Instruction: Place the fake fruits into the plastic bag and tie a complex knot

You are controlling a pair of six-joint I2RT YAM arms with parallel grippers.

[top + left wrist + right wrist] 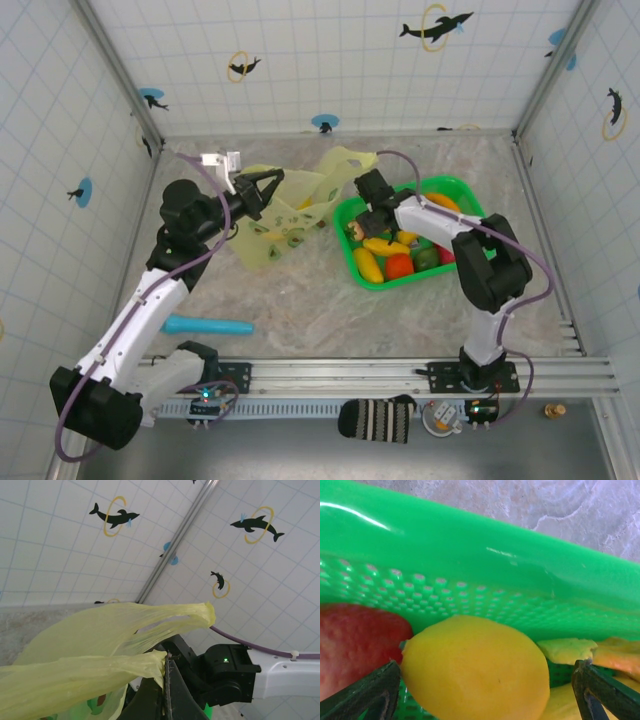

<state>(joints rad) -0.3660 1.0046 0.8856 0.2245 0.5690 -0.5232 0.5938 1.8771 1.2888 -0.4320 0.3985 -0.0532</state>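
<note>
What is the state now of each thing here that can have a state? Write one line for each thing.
plastic bag: untied, one handle held up.
left gripper: shut on that handle.
right gripper: open, jaws either side of a yellow fruit.
green tray: upright on the table, holding fruits.
fake fruits: some in the tray, some in the bag, none gripped.
teal stick: lying flat on the table, untouched.

Pale yellow-green bag (288, 215) (avocado print, seemingly), green tray (452, 181)

White gridded walls (330, 60) with dolphin stickers (436, 25) — metal corner posts (118, 70), grey marbled tabletop (300, 300)
</note>
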